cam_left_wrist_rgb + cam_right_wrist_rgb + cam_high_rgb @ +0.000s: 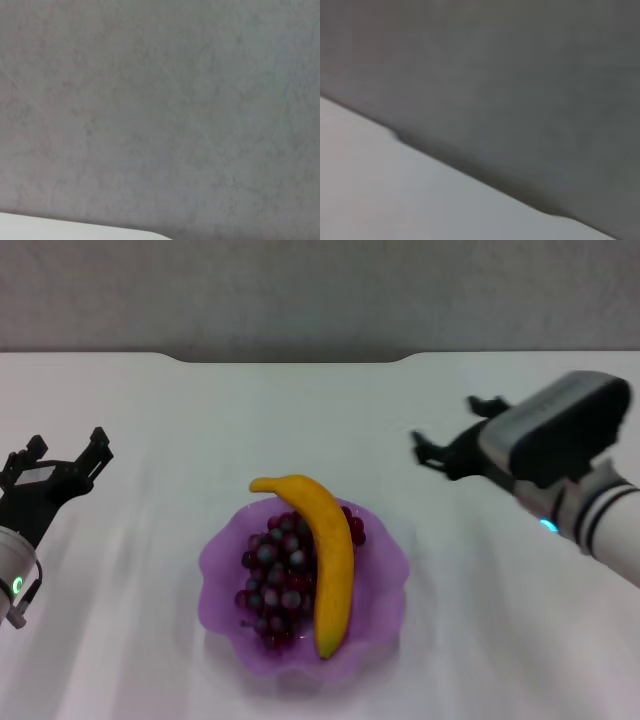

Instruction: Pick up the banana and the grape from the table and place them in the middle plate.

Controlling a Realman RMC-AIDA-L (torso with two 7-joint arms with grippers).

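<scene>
The purple scalloped middle plate (228, 555) sits on the white table (320, 420) near its front centre. Inside it lies the bunch of dark grapes (272, 575), and the yellow banana (325, 560) rests across the bunch with one end over the far rim. My left gripper (68, 457) hovers open at the far left, well away from the plate, with nothing in it. Up at the right, my right gripper (455, 430) is also open and empty, raised above the table. Both wrist views show only the grey wall and a strip of table edge.
The table's far edge has a shallow notch (290, 360) against the grey wall. Bare white tabletop surrounds the plate on all sides.
</scene>
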